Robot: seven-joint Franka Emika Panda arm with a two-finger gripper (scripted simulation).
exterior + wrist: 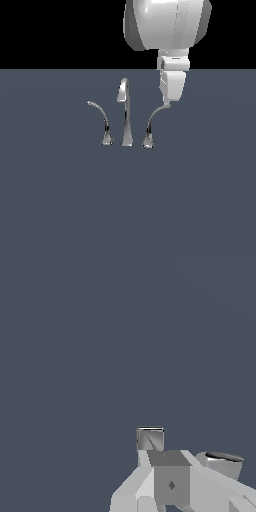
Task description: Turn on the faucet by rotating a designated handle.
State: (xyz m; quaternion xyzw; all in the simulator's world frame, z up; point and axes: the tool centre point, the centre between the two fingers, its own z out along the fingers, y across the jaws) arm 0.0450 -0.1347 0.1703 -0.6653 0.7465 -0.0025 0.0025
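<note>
Now the arm meets the lever

Largest first: the gripper [167, 100] hangs over the grey bench [50, 200], its tip touching the outer end of the handle [152, 120], right of the faucet [125, 112] spout in the exterior view; whether the jaws are open I cannot tell; turning seems barely begun

Through the wrist view you look down on a plain slate-grey bench [100, 346] filling nearly the whole picture. At the edge sits the pale grey, blocky gripper [160, 476], its faceted finger bodies close together; you cannot tell how the jaws stand. Just beyond its tip shows a small shiny chrome square end [150, 439], and beside the gripper body a rounded chrome cup-like piece [222, 462].
</note>
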